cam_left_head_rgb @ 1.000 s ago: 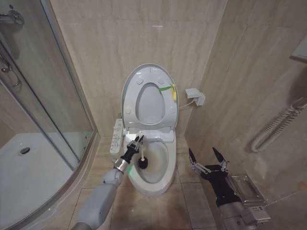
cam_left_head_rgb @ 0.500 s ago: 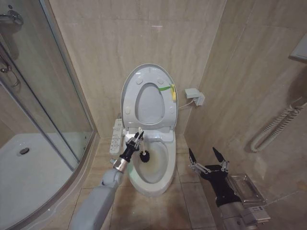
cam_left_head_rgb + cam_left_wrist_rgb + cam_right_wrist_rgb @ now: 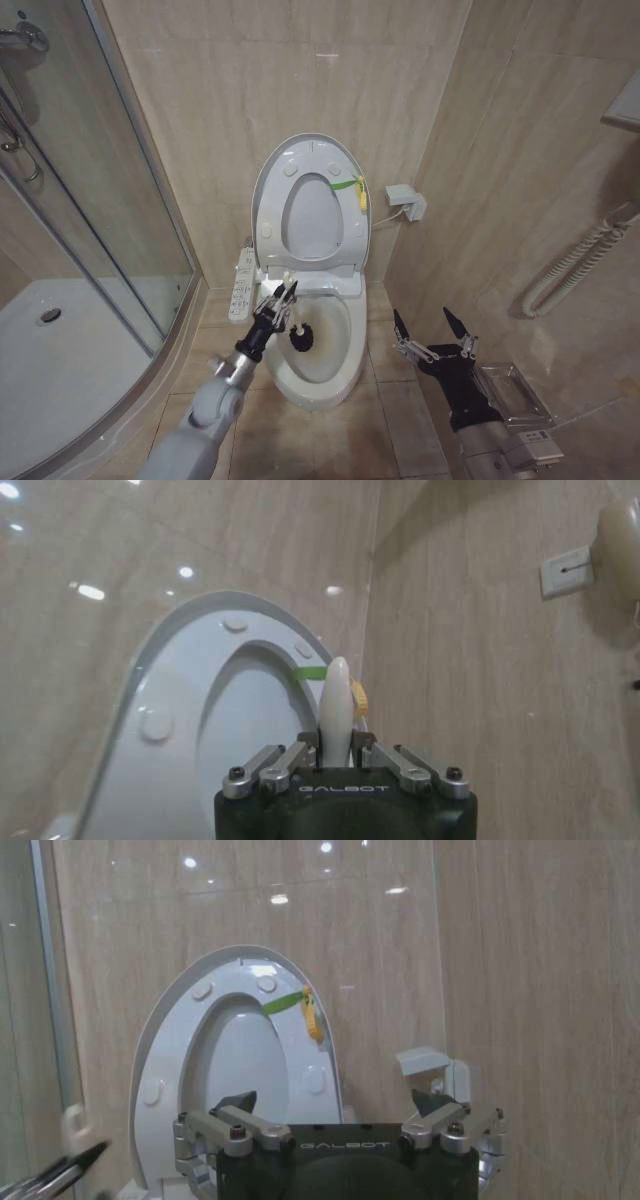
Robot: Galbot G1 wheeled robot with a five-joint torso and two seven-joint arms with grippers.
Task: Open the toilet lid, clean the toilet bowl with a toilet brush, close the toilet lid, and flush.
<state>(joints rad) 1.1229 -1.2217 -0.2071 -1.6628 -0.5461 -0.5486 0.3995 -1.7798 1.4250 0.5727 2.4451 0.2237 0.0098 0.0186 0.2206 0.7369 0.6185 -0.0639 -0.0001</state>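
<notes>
The toilet lid (image 3: 312, 150) stands raised against the back wall, with the seat ring (image 3: 346, 236) folded up against it. Below lies the toilet bowl (image 3: 335, 365), its inside stained yellowish. My left gripper (image 3: 278, 300) is over the bowl's left rear rim, shut on the white handle of the toilet brush (image 3: 300, 338), whose dark head rests inside the bowl. In the left wrist view the handle tip (image 3: 335, 697) sticks up between the closed fingers of the left gripper (image 3: 335, 744), in front of the lid (image 3: 165, 682). My right gripper (image 3: 432, 326) hovers open to the right of the toilet, holding nothing; its wrist view shows it (image 3: 335, 1102) facing the lid (image 3: 165, 1016).
A curved glass shower enclosure (image 3: 110, 220) and white shower tray (image 3: 70, 360) stand at the left. A control panel (image 3: 243, 283) hangs on the toilet's left side. A wall fitting (image 3: 406, 200) and a white hose (image 3: 580, 262) are at the right, and a metal tray is mounted on the right wall.
The brush head slid toward the back of the bowl and has come back toward the middle; my left forearm shifted slightly. The right arm has not moved.
</notes>
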